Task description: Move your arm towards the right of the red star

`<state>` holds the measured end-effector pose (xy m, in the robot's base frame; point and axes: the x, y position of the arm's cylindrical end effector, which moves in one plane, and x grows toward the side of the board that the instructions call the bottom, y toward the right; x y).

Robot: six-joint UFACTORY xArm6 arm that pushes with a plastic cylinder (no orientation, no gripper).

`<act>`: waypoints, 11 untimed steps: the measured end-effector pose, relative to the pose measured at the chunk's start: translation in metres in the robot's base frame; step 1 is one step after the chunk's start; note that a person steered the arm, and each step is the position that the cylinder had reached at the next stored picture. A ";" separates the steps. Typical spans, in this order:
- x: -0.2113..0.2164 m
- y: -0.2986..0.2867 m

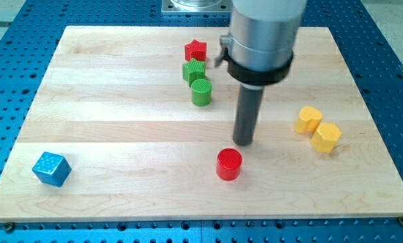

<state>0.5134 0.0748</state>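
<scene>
The red star (196, 50) lies near the view's top, left of centre. My tip (243, 142) rests on the board well below and to the right of the star, just above the red cylinder (229, 164). The rod's wide grey upper body hangs over the board to the right of the star. Two green blocks sit directly below the star: a green star-like block (194, 71) touching it and a green cylinder (201, 92) under that.
Two yellow blocks (308, 119) (326, 137) sit together at the view's right. A blue cube (51, 168) lies at the lower left. The wooden board (120, 121) is bordered by a blue perforated table.
</scene>
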 end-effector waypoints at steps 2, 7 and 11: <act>0.039 -0.061; 0.076 0.029; -0.251 -0.005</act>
